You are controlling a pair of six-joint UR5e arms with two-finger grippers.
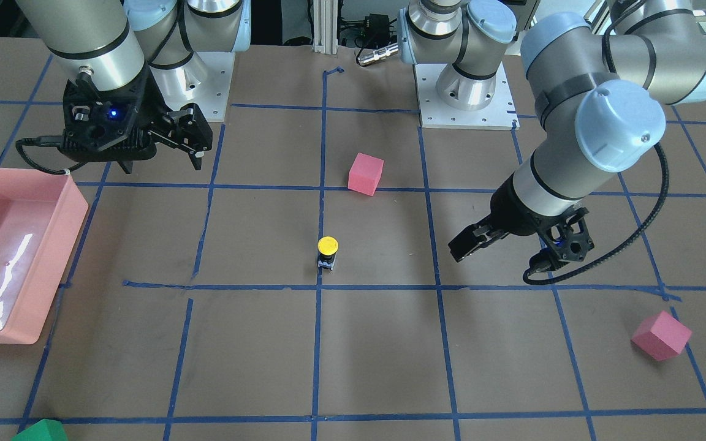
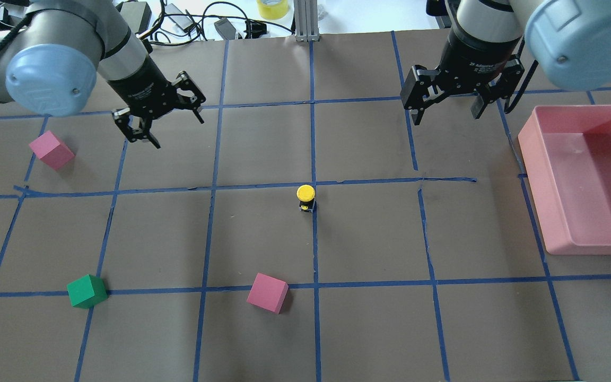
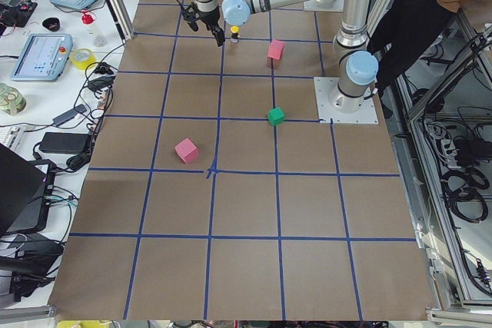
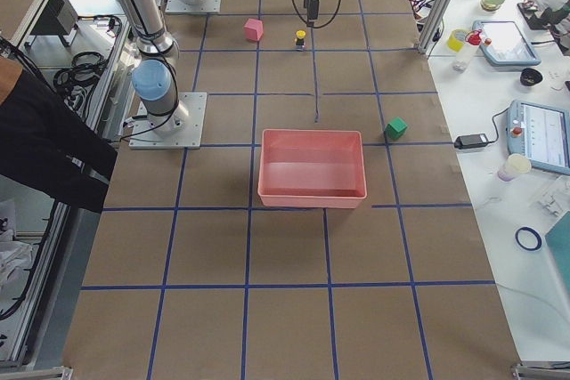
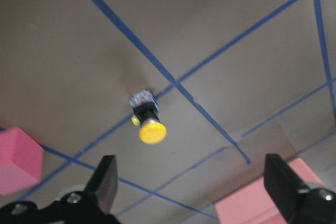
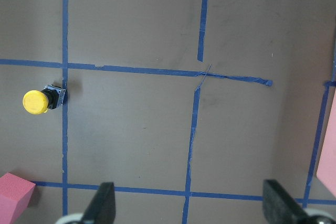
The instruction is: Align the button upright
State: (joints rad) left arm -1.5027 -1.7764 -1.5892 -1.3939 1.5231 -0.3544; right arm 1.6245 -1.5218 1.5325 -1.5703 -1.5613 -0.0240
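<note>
Over the table, the left gripper and right gripper hang raised, wide open and empty, each off toward its own side edge. The button stands cap-up mid-table, well clear of every edge. Its base looks narrow, so a stray finger brush could topple it.

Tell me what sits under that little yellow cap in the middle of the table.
The button has a black body beneath the cap, then a silvery base block on the brown table. The block's underside is covered.
</note>
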